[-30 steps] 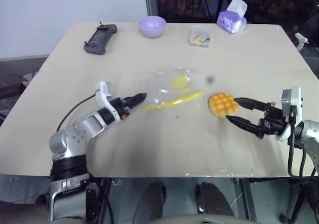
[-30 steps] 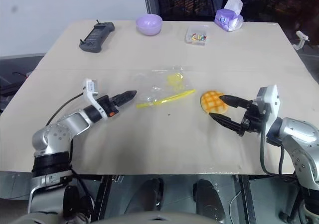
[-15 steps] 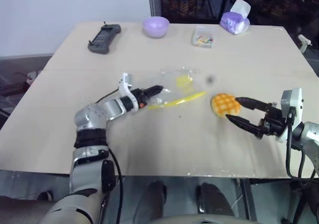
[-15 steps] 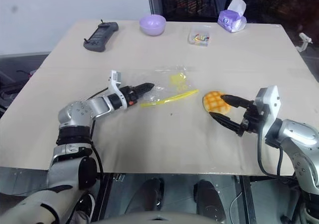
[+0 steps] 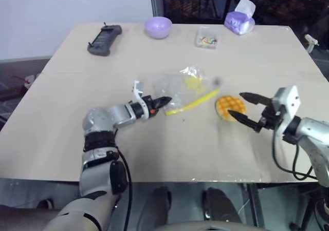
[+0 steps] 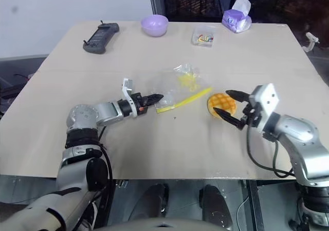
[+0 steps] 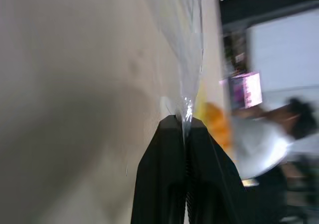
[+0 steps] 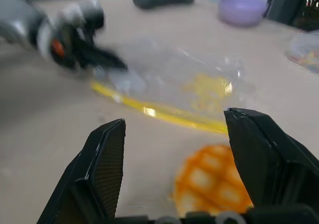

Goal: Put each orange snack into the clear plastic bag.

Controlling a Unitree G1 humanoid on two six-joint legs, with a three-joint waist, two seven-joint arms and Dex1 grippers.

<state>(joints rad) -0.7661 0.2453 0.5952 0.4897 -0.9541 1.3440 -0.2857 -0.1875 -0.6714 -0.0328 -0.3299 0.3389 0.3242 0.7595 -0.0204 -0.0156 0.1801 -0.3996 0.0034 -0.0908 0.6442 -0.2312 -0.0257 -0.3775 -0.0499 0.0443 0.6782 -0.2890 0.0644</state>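
An orange snack point(image 5: 229, 106), a round bun with a grid top, lies on the table right of centre. My right gripper point(image 5: 235, 103) is open, its fingers hovering above the snack's right side; the right wrist view has the snack point(image 8: 212, 191) low between the fingers point(image 8: 107, 154). The clear plastic bag point(image 5: 185, 84) with its yellow seal strip point(image 5: 193, 104) lies just left of the snack, a little crumpled. My left gripper point(image 5: 165, 100) is shut on the bag's near left edge; the left wrist view shows the film point(image 7: 192, 45) pinched at the fingertips.
At the table's far edge stand a black remote point(image 5: 104, 39), a purple bowl point(image 5: 157, 26), a small clear box of coloured bits point(image 5: 206, 37) and a purple tissue pack point(image 5: 239, 18). Bare tabletop point(image 5: 175, 143) lies in front of the bag and snack.
My left gripper has moved right to the bag's edge and shut on it, and the bag has bunched up. My right gripper has shifted a little, and its open fingers hover above the snack's right side.
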